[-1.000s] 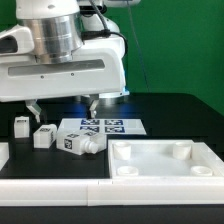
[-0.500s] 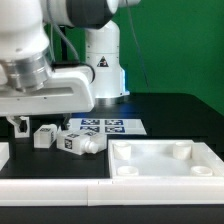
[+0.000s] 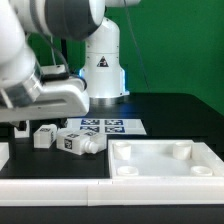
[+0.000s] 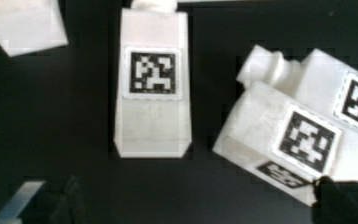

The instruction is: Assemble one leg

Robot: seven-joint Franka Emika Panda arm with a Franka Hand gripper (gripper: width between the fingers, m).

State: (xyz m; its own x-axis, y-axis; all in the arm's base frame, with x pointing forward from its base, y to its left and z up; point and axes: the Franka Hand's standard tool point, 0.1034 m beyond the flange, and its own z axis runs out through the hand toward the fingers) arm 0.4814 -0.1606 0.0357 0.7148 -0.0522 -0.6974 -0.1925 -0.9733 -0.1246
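Three small white legs with square tags show in the wrist view: one lies lengthwise in the middle (image 4: 155,85), a second lies tilted beside it (image 4: 300,125), and a corner of a third shows at the edge (image 4: 25,30). My gripper (image 4: 194,202) is open and empty above the black table. Its dark fingertips (image 4: 43,200) stand wide apart, and the tilted leg lies close to one of them. In the exterior view the legs (image 3: 78,142) lie at the left by my hand (image 3: 45,95).
The marker board (image 3: 105,127) lies behind the legs. The large flat white piece with round corner sockets (image 3: 150,172) sits at the exterior view's front right. A white ledge (image 3: 50,187) runs along the front. The robot base (image 3: 103,60) stands at the back.
My arm has swung to the exterior view's left, from over the marker board to over the group of legs. The legs and the large piece have not moved.
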